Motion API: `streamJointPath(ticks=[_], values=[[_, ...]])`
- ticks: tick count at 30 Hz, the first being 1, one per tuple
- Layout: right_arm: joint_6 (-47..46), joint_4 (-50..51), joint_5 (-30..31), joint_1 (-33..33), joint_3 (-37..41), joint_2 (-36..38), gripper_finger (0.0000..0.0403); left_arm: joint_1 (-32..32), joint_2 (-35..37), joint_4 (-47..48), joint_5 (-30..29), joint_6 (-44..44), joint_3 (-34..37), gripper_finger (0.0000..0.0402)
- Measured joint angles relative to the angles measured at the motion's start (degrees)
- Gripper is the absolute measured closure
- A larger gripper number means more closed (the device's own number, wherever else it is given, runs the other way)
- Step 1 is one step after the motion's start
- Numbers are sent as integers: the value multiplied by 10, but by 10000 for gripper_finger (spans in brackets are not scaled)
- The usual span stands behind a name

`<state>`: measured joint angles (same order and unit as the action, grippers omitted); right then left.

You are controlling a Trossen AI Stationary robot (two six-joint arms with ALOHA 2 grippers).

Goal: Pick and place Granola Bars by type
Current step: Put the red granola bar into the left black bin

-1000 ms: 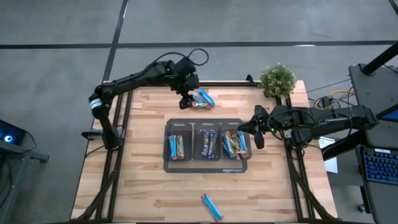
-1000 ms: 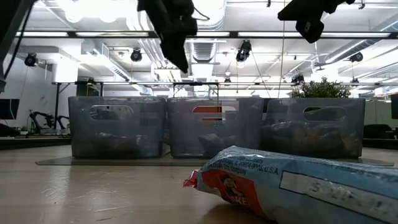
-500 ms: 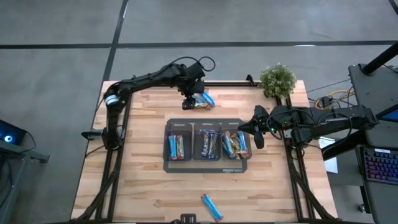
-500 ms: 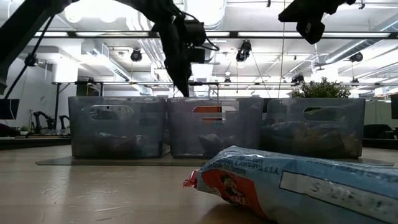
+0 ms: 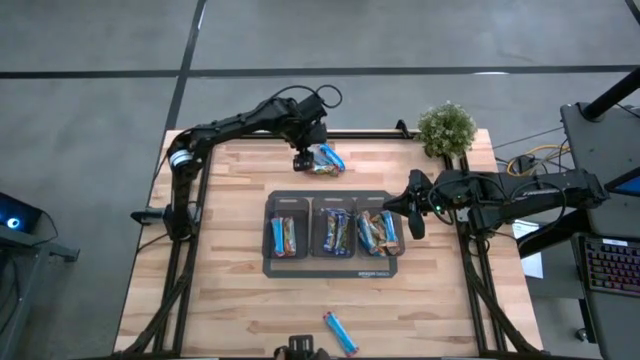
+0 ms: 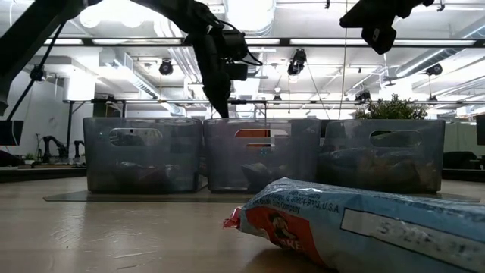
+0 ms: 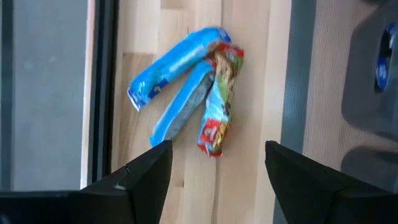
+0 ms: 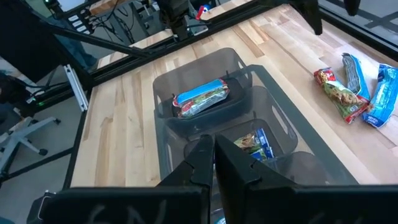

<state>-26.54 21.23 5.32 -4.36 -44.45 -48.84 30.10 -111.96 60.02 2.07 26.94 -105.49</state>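
Lone light-blue bar (image 5: 340,333) on the near table edge, well in front of the tray (image 5: 331,267). Tray's three bins already hold bars. Right gripper (image 5: 414,222) parked over the tray's right end, fingers pressed together, holding nothing. Beyond the tray, left gripper (image 5: 304,160) spread wide, hovering just beside a cluster of three bars (image 7: 189,90): two light blue, one reddish-patterned, fanned from one touching end. Cluster lies straight ahead between the open fingers (image 7: 140,174), long axes roughly along the reach. Left arm clearly nearer; wrappers shiny, crinkled.

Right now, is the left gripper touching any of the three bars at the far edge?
Apart. The left wrist view shows bare wood between the open left gripper and the bars.
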Motion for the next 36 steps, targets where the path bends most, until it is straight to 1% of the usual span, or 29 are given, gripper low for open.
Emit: streamJointPath(ticks=[7,14,23,36], values=[[1,0,0,0,0,0,394,1,0,-27,14,4,4,163],[2,0,0,0,0,0,394,11,-12,-32,26,0,10,163],[2,26,0,0,0,0,394,12,-51,-35,45,-10,9,163],[2,27,0,0,0,0,394,12,-104,-35,47,-14,8,163]])
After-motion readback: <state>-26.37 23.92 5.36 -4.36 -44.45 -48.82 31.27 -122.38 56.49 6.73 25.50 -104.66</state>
